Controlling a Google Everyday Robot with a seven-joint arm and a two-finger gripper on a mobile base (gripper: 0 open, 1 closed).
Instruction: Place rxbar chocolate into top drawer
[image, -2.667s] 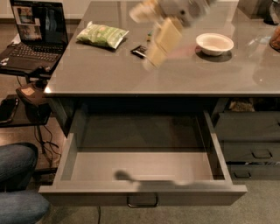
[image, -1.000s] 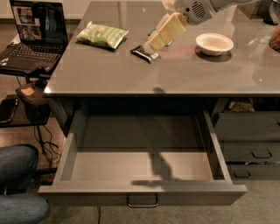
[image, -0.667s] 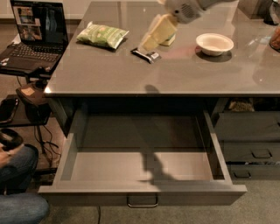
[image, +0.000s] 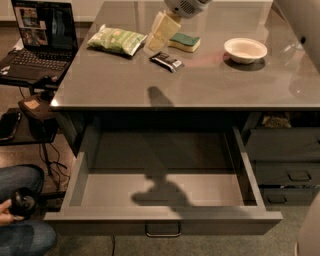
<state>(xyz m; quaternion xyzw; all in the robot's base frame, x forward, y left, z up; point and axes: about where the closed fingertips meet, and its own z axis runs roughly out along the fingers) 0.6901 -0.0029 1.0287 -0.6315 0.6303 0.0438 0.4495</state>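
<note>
The rxbar chocolate, a small flat black wrapper with white markings, lies on the grey countertop, a little in from the middle. My gripper hangs over the counter just up and left of the bar, between it and the chip bag, and holds nothing. The top drawer is pulled wide open below the counter's front edge, with nothing inside but my arm's shadow. Its small curved handle sits centred on the front.
A pale green chip bag lies left of the gripper, and a green-and-yellow sponge just behind the bar. A white bowl stands to the right. A laptop and a seated person's knees are at left. Narrower dark drawers are at right.
My gripper has moved left and back, off the spot above the bar, so the sponge behind it now shows. The bar and the drawer have not moved.
</note>
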